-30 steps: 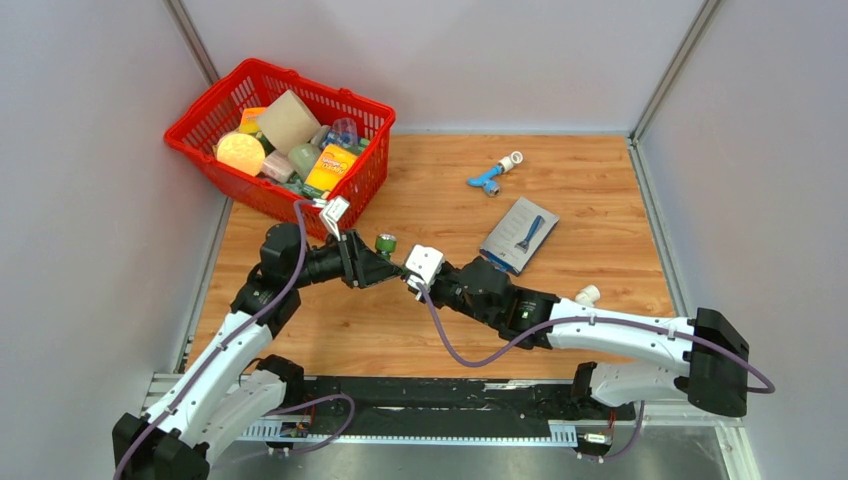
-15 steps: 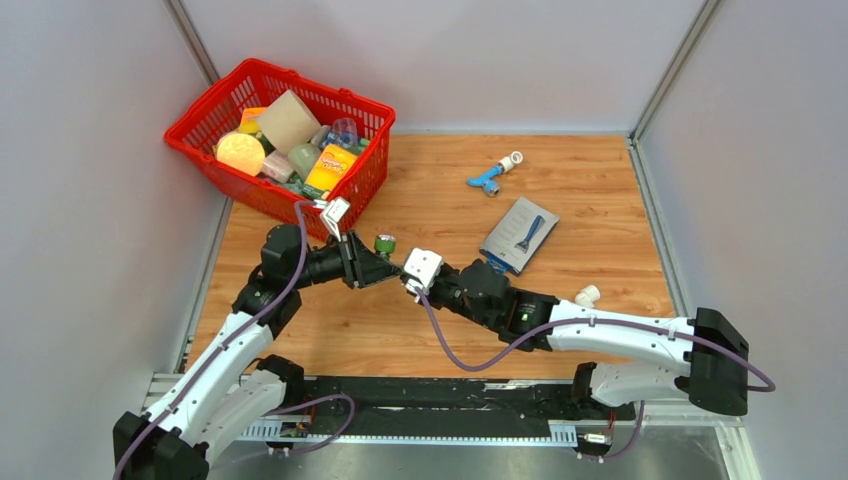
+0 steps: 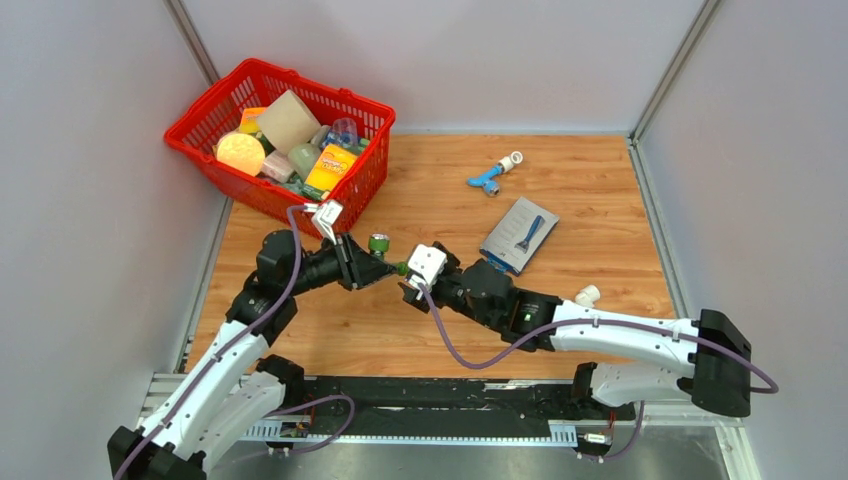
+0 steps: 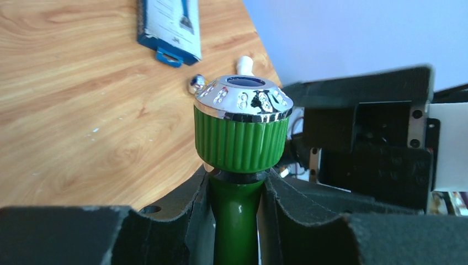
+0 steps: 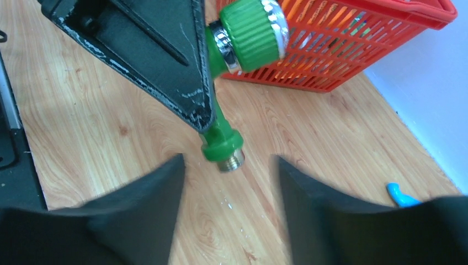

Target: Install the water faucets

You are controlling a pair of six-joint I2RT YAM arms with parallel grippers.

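The left claw [image 4: 236,199] is pinching the green faucet [image 4: 241,138] by its stem. The ribbed knob with its chrome cap stands just above the fingers. The threaded end [image 5: 232,160] sticks out below them, clear of the desk [image 3: 400,330].

The right claw [image 5: 227,165] is spread and holds nothing. It faces the left claw at close range, and the faucet's threaded end sits just in front of the gap between its fingers, touching neither.

So the green faucet is lifted and presented, but nothing is screwed onto its thread, and this one looks to be not yet installed.

The white elbow fitting [image 3: 587,295] lies on the desk well behind the right claw, beside that arm's forearm, with no claw on it. If that is the part meant for the green faucet, it has yet to be picked up.

The blue faucet [image 3: 487,181] lies well beyond the right claw, near the back of the desk, with a white piece [image 3: 513,159] at its end. The two seem joined, which would make that faucet done, though the top view is too small to be sure.

The grey packet [image 3: 519,234] lies between the blue faucet and the right claw. The red basket [image 3: 352,115] of goods stands just beyond the left claw. No orange-yellow faucet can be picked out in any view, so its state cannot be told. On this reading, roughly one faucet is finished and at least one remains.
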